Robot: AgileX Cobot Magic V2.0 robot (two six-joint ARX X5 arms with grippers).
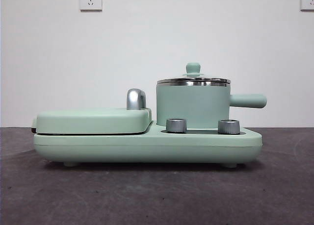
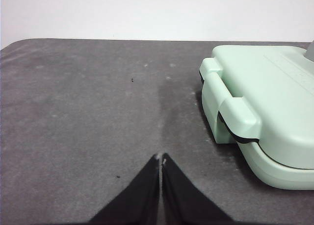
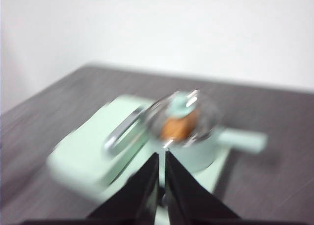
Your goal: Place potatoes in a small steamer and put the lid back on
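The small steamer (image 1: 193, 105) is a mint-green pot with a side handle, standing on the right half of the green appliance base (image 1: 147, 144). The lid (image 1: 194, 79) sits on its steel rim, green knob up. In the blurred right wrist view the potato (image 3: 177, 127) shows orange-brown through the glass lid (image 3: 184, 114) inside the steamer (image 3: 196, 154). My right gripper (image 3: 162, 156) is shut and empty, held back from the pot. My left gripper (image 2: 161, 159) is shut over bare table, beside the griddle cover (image 2: 265, 102). Neither arm shows in the front view.
The flat griddle cover (image 1: 93, 121) with a chrome handle (image 1: 136, 98) fills the appliance's left half. Two grey knobs (image 1: 176, 125) (image 1: 228, 126) face front. The dark table (image 1: 147, 195) runs to a white wall with sockets.
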